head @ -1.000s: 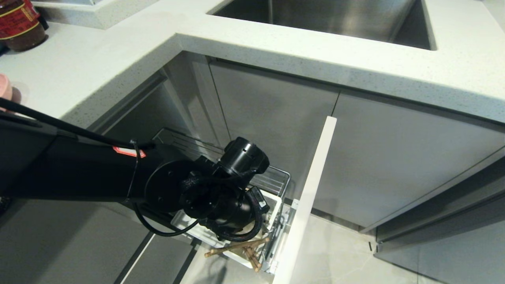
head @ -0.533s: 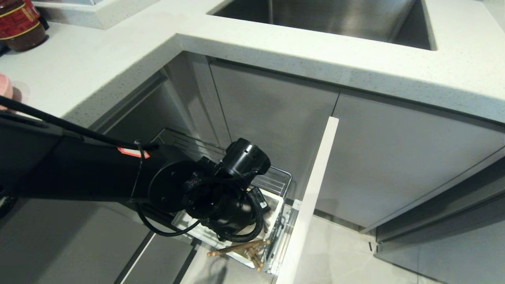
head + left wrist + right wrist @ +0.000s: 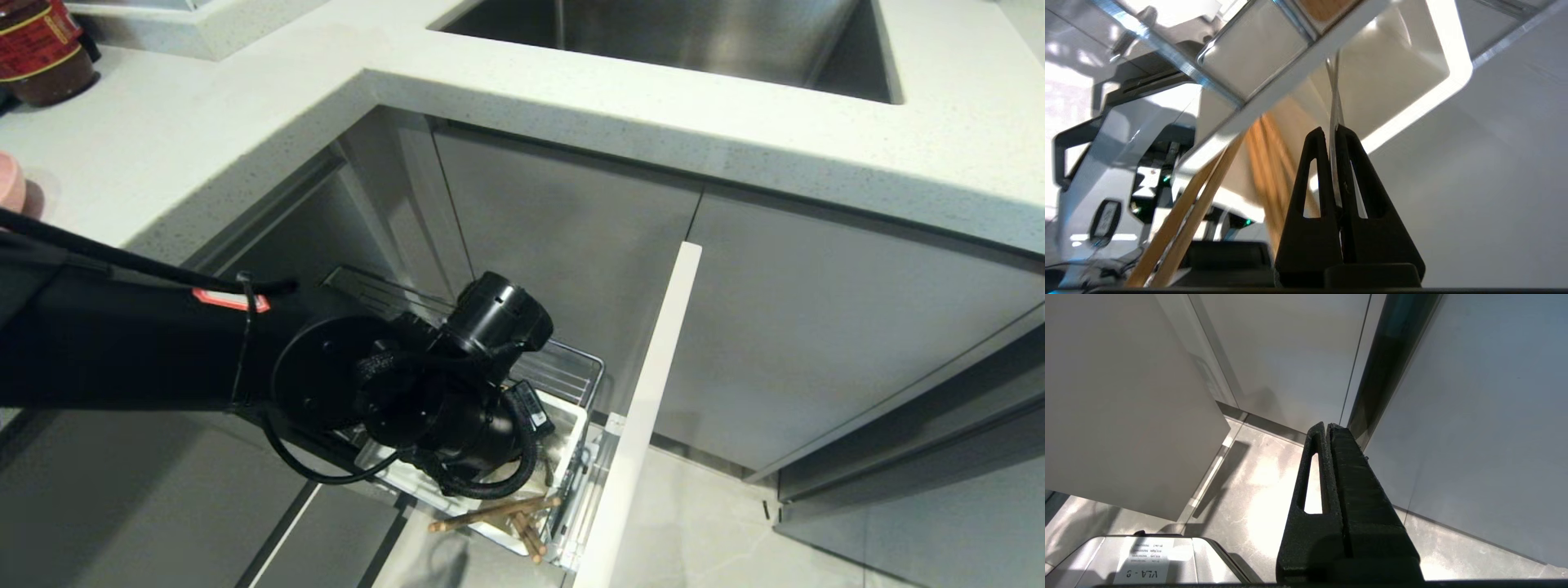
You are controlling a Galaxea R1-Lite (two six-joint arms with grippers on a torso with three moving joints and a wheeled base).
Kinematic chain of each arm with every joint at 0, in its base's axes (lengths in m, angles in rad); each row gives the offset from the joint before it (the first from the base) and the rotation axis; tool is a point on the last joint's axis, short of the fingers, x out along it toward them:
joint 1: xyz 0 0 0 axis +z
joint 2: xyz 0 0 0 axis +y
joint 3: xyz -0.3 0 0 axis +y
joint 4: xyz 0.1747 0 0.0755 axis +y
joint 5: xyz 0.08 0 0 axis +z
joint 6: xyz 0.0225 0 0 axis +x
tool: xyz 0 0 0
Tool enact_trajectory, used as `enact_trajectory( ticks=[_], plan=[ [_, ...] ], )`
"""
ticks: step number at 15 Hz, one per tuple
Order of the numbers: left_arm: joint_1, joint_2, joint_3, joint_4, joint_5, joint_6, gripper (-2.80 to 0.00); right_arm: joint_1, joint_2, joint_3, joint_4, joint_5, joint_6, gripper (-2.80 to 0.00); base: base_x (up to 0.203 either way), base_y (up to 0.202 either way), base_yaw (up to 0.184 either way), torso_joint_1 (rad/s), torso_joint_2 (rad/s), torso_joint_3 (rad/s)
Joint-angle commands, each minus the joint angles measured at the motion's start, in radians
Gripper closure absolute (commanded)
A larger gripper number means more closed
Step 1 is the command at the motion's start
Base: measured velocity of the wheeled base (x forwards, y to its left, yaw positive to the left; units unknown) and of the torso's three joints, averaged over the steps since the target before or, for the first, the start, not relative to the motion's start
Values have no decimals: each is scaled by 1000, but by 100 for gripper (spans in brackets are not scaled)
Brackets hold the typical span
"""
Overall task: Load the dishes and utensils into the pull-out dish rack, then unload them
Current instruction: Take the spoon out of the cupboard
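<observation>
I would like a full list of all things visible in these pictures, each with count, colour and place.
dish rack: one, chrome wire, pulled out under the counter.
front panel: one, white, at the rack's outer end.
cutlery cup: one, white, in the rack.
chopsticks: wooden, leaning out of the cup; count unclear.
spoon: one, silver, its handle sticking out of the cup.
sink: one, steel, in the counter.
jar: one, dark, red label, on the counter.
left gripper: black, shut on the spoon handle.
right gripper: black, shut, near the floor.
</observation>
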Motion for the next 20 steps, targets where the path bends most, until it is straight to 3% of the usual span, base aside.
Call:
enact_trajectory(
  ticks=[1, 10, 20],
  plan=[
    [-3, -43, -16, 31, 2, -6, 0, 0, 0, 0, 0, -1, 0, 0, 0, 0, 0, 0, 0, 0],
    [-41, -159, -117, 291, 9, 68, 0, 0, 0, 0, 0, 1, 0, 0, 0, 0, 0, 0, 0, 0],
    [-87, -269, -189, 426, 9, 90, 0, 0, 0, 0, 0, 1, 0, 0, 0, 0, 0, 0, 0, 0]
  ],
)
